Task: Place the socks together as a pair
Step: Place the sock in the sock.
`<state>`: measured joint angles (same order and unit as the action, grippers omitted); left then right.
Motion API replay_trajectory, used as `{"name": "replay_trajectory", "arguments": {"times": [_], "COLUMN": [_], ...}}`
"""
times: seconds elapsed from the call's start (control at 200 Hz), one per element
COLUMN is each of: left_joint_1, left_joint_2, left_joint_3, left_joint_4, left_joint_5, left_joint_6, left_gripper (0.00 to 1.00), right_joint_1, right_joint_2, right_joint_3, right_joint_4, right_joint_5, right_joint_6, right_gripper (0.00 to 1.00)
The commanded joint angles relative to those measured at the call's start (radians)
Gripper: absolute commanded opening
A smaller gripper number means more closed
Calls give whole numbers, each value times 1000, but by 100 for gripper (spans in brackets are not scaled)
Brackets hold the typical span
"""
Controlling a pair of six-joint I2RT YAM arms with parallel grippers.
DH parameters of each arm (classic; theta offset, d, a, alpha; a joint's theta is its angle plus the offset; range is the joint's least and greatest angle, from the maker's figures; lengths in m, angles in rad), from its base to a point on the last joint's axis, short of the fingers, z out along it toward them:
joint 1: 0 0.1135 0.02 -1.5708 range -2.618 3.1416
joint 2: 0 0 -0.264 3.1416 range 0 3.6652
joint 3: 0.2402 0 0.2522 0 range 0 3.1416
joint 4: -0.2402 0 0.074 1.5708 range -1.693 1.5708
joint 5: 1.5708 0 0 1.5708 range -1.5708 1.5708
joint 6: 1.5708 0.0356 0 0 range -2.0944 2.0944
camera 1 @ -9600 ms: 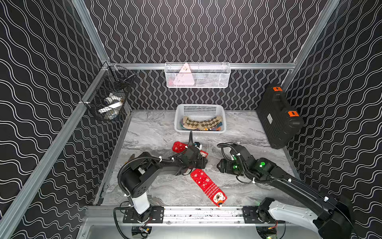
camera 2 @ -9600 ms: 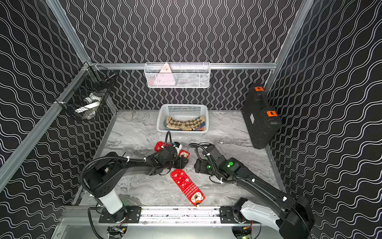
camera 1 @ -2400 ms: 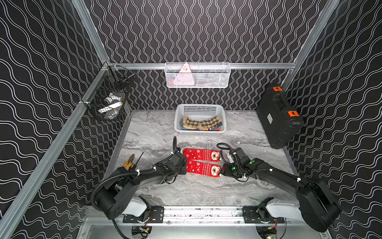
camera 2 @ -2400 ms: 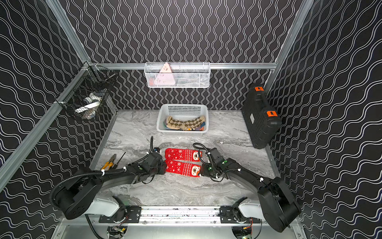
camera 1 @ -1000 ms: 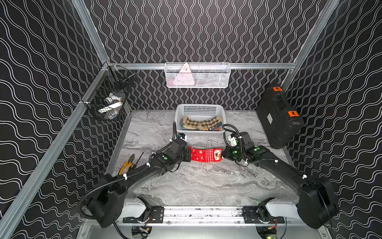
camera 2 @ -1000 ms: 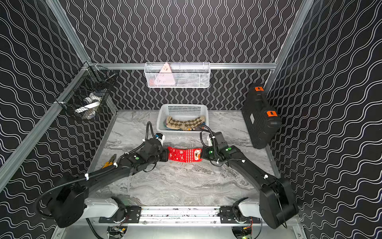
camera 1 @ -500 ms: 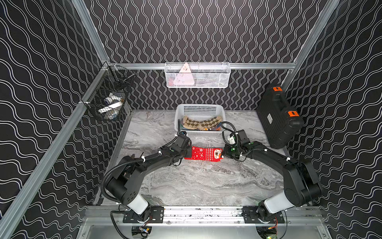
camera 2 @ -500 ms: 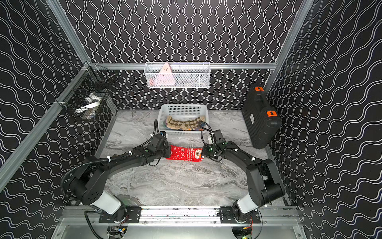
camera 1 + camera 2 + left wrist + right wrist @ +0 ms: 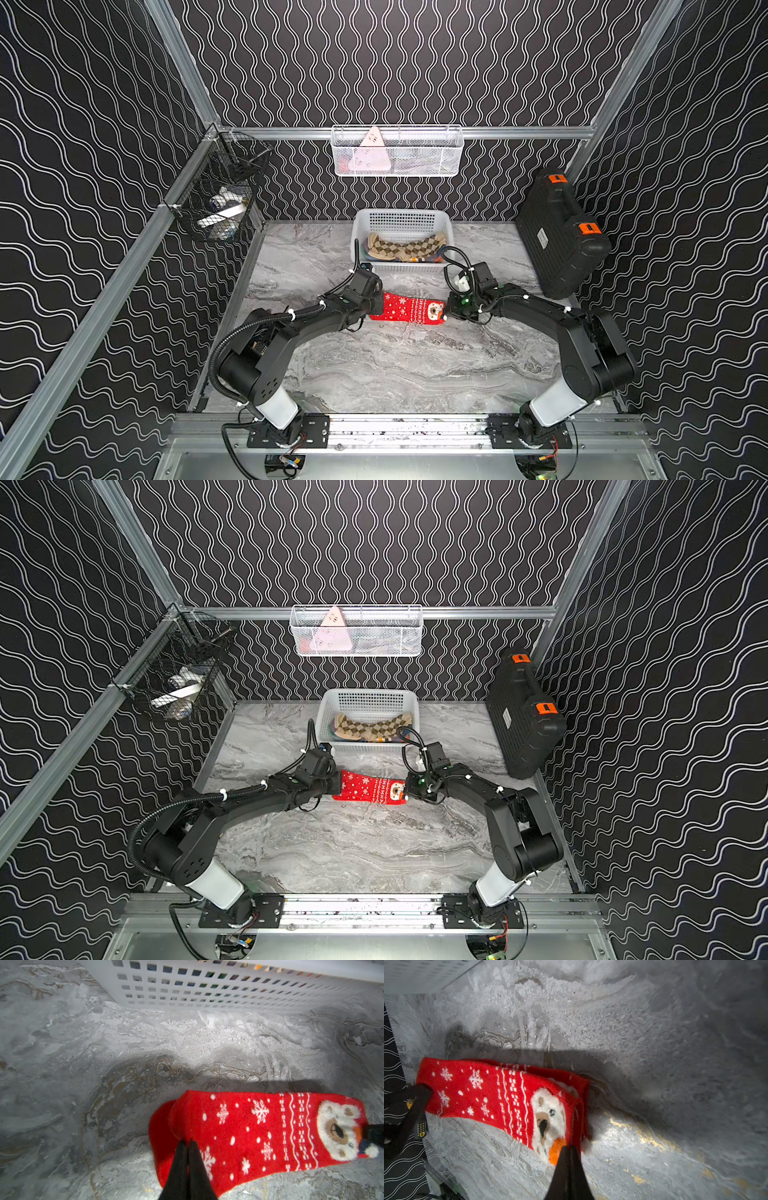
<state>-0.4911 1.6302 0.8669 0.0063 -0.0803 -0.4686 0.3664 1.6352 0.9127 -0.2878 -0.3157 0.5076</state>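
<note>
Left claw (image 9: 188,1142) and right claw (image 9: 569,1148) pinch shut on opposite ends of our stacked red socks (image 9: 405,308); if we release unevenly, the top one may drag askew.

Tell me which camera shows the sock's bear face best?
The left wrist view: on the red sock the bear face is big and nearly whole. The right wrist view shows it slanted, the right tool at its edge. Both top views show it tiny.
</note>
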Motion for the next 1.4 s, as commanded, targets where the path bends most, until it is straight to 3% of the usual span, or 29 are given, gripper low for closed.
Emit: {"name": "replay_trajectory", "arguments": {"times": [0.0, 0.56, 0.746, 0.876, 1.021, 1.206, 1.396], "left_joint_1": [3, 3, 3, 3, 3, 8, 13], "left_joint_2": [8, 20, 11, -12, -67, -75, -5], "left_joint_3": [-5, -44, -49, -63, -81, -88, -80], "left_joint_4": [25, 28, -6, -22, -41, -42, -11], "left_joint_5": [4, 10, -23, -49, -68, -75, -32], "left_joint_6": [18, -4, -11, -14, -17, -15, -24], "left_gripper": [0, 0, 0, 25, 47, 62, 64], "right_joint_1": [2, -5, -5, -9, -17, -29, -32], "right_joint_2": [11, 48, 49, 42, 20, -2, 10], "right_joint_3": [11, 23, 22, 22, 11, -4, -18], "right_joint_4": [20, 8, -2, -8, -6, 5, 40], "right_joint_5": [-8, 15, 27, 35, 46, 38, -7], "right_joint_6": [-9, -20, -25, -29, -29, -24, -5], "right_gripper": [0, 6, 20, 34, 40, 43, 46]}}
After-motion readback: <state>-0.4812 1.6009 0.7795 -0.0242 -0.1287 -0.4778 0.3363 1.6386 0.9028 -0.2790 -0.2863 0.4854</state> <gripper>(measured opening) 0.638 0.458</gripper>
